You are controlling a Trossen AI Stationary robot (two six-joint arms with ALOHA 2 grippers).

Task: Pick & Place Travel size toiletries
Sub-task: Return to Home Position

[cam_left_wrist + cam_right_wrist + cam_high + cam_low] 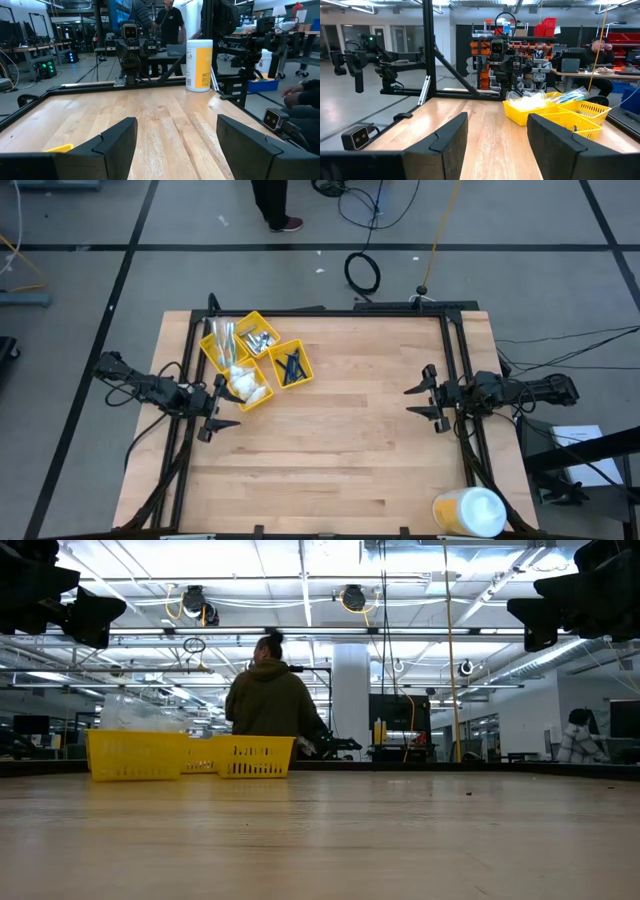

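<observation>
Both arms of the robot sit at opposite sides of the wooden tabletop (340,450), and neither holds anything. The left tool (222,405) hangs at the left edge with its two fingers spread wide apart, just beside the yellow tray (250,755). The right tool (412,401) faces it from the right edge, its fingers likewise apart and empty, well away from the tray. The travel size toiletries (240,375) all lie inside that tray, on the left half of the tabletop. The clear bags of white cotton (250,390) are heaped in the compartment nearest the left tool, the dark blue sticks (290,366) in the compartment toward the middle of the tabletop, and the silvery packets (260,339) in one nearer the far edge. A white-and-yellow round container (468,512) stands alone at the near right corner. Beyond the tabletop, a person in a dark hooded top (268,700) stands with back turned in the workshop
</observation>
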